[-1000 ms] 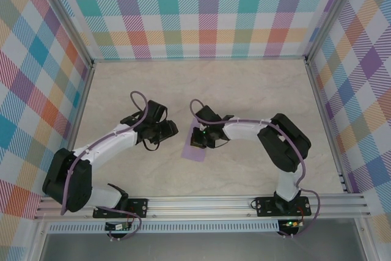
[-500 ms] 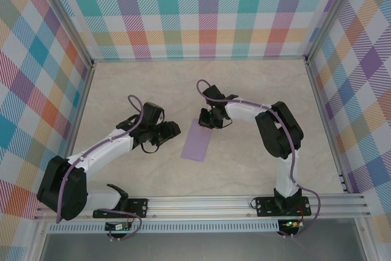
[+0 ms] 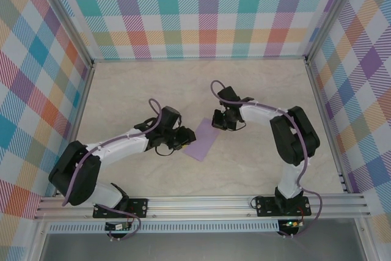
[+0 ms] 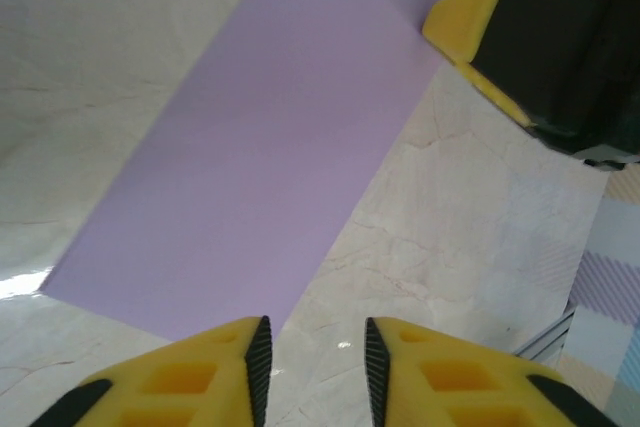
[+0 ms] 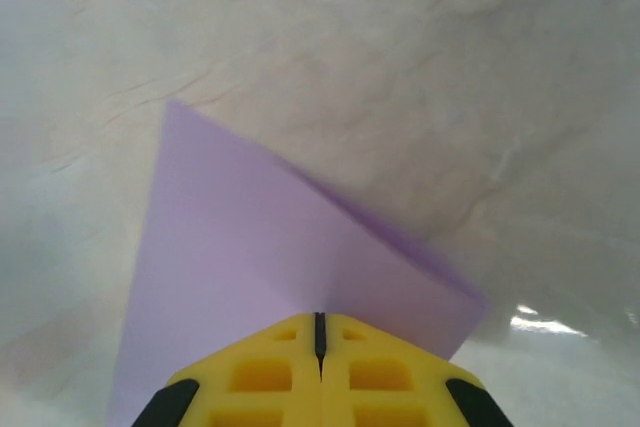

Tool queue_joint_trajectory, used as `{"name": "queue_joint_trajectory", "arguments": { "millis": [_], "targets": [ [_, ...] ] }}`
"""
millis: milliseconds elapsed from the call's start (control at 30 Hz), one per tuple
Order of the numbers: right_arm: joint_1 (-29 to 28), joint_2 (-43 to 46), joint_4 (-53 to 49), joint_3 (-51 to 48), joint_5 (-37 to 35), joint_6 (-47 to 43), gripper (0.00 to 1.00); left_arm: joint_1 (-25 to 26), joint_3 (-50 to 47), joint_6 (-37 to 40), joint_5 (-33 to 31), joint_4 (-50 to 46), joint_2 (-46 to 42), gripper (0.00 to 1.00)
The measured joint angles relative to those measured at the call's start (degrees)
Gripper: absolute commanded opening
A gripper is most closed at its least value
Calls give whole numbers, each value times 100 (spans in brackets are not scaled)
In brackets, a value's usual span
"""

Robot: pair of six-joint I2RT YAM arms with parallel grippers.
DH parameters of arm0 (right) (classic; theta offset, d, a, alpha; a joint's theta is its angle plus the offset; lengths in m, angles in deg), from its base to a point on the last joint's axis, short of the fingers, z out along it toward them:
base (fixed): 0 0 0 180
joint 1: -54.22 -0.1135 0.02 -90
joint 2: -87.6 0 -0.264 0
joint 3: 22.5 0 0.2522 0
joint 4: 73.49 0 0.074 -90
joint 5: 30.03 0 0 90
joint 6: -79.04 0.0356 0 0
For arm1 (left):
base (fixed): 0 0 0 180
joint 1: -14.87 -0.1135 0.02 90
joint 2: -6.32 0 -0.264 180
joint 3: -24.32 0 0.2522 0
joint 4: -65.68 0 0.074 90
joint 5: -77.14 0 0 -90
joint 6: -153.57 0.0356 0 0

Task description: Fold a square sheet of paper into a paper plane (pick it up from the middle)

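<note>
Swung toward 2 o'clock, the square sheet of paper (image 3: 201, 140) is pinched by the closed right gripper (image 3: 221, 120); the left gripper (image 4: 315, 332), narrowly parted and empty, is positioned for creasing.

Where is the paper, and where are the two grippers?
paper (image 4: 250, 147), left wrist view, middle of the sheet.
left gripper (image 4: 315, 355), left wrist view, between its fingertips.
right gripper (image 5: 320, 332), right wrist view, between its closed fingertips.
</note>
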Motion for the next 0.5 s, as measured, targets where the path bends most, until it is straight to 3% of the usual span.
{"name": "queue_joint_trajectory", "arguments": {
  "millis": [200, 500],
  "targets": [
    [-20, 765, 1016, -861, 907, -184, 0, 474, 216, -188, 7, 385, 568, 12],
    [-24, 828, 1775, -1917, 1600, -184, 0, 695, 507, -245, 31, 599, 1355, 1]
  ]
}}
